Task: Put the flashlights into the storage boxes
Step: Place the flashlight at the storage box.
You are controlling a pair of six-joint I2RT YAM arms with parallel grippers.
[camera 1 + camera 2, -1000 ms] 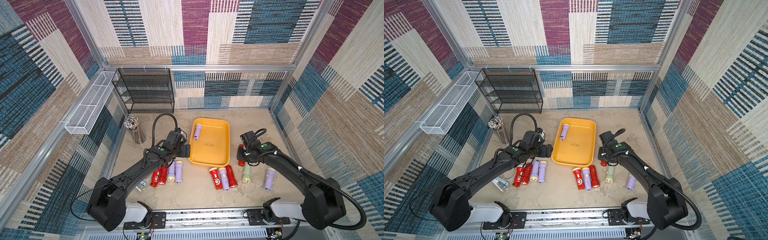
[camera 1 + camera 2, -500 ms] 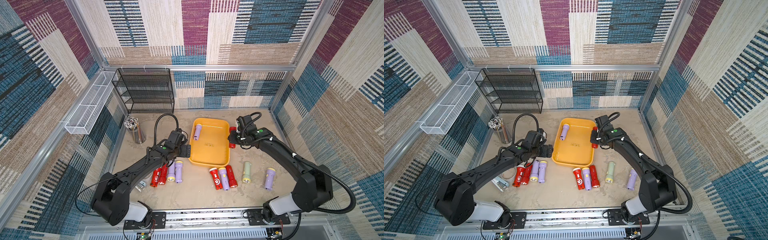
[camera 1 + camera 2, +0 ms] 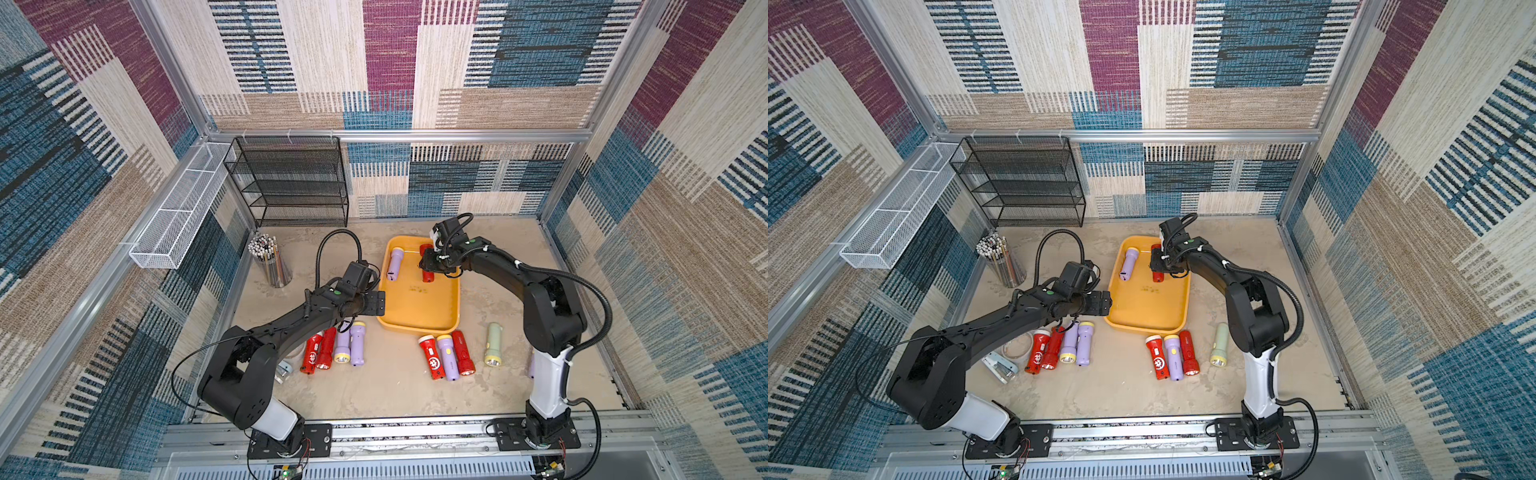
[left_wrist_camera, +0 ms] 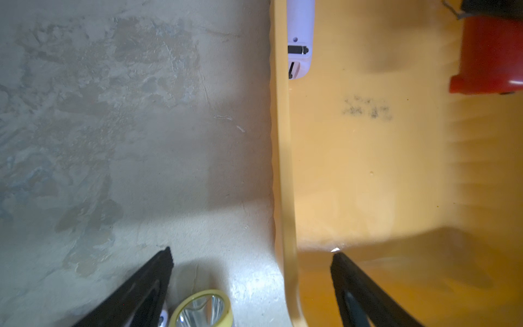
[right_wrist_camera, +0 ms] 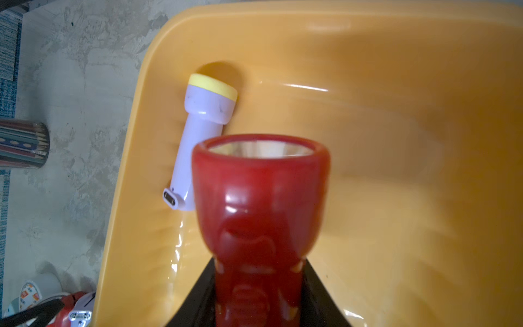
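Observation:
The yellow-orange storage box (image 3: 419, 305) (image 3: 1148, 309) lies mid-table. A lilac flashlight (image 3: 395, 262) (image 5: 203, 136) lies in its far left corner. My right gripper (image 3: 430, 264) (image 5: 257, 288) is shut on a red flashlight (image 3: 1157, 275) (image 5: 260, 198), held just over the box's far end, beside the lilac one. My left gripper (image 3: 376, 302) (image 4: 252, 252) is open and empty, its fingers straddling the box's left rim (image 4: 281, 170). Several flashlights (image 3: 332, 347) lie in front of it. Three more (image 3: 446, 357) and a pale green one (image 3: 493, 345) lie before the box.
A cup of pencils (image 3: 270, 266) stands left of the box. A black mesh rack (image 3: 291, 183) is at the back left, with a white wire basket (image 3: 178, 208) on the left wall. A stapler (image 3: 1000, 365) lies under the left arm.
The right arm has carried the red flashlight from the table right of the box, over the rim, to the box's far end. The left arm has hardly moved.

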